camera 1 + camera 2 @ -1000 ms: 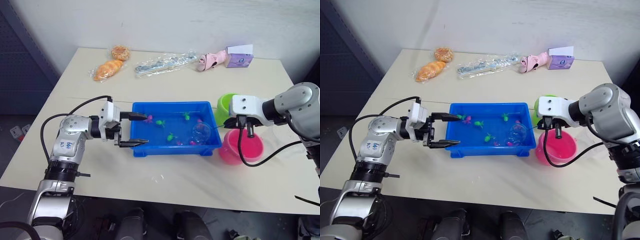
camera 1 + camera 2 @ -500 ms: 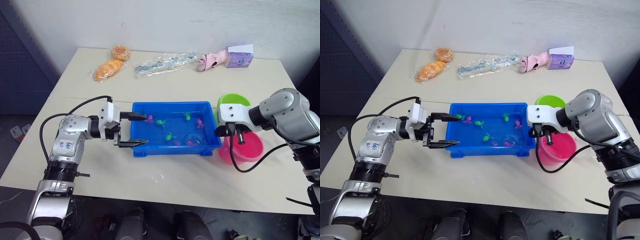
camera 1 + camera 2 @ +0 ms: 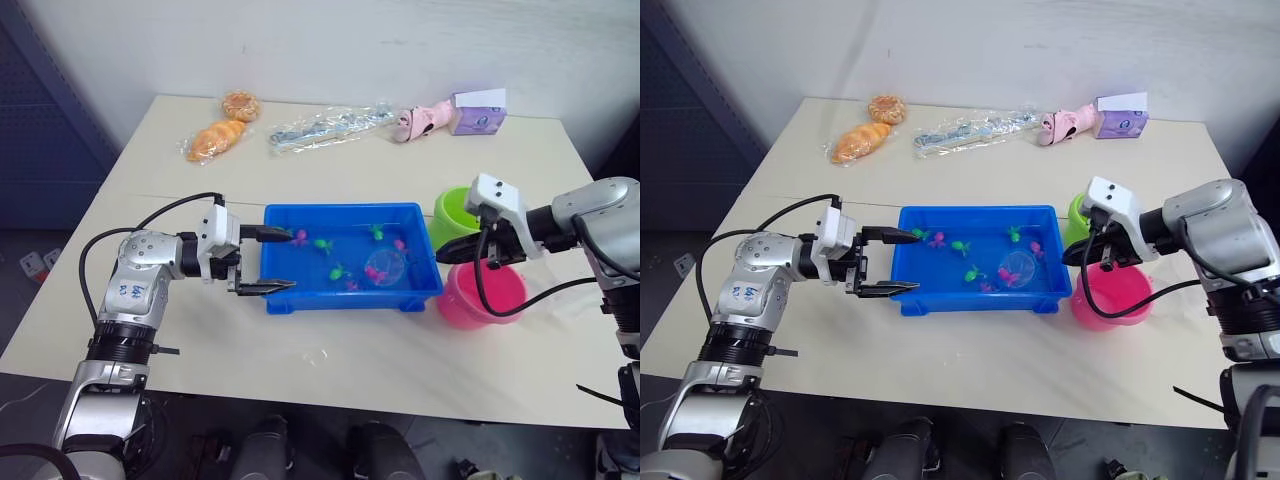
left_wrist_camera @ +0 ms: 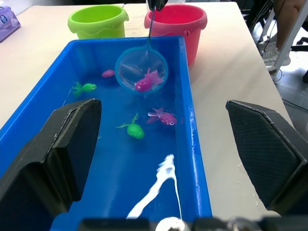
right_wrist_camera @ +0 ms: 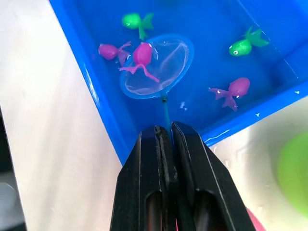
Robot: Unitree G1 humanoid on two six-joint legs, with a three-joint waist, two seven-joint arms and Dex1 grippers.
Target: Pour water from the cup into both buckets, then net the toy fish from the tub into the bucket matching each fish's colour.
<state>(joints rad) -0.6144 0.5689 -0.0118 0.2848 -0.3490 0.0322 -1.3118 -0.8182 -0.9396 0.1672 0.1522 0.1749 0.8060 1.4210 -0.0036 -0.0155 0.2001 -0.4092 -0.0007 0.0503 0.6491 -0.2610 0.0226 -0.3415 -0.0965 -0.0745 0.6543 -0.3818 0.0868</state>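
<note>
The setting reads as a robotics test room or lab. A plain cream table (image 3: pixel 330 350) stands against a bare white wall (image 3: pixel 330 40), with a dark blue perforated panel (image 3: pixel 40 120) beside it. Along the table's wall edge lie staged props: bagged bread (image 3: pixel 222 128), a clear plastic packet (image 3: pixel 330 124), a pink toy (image 3: pixel 422 120) and a purple box (image 3: pixel 478 112).
</note>
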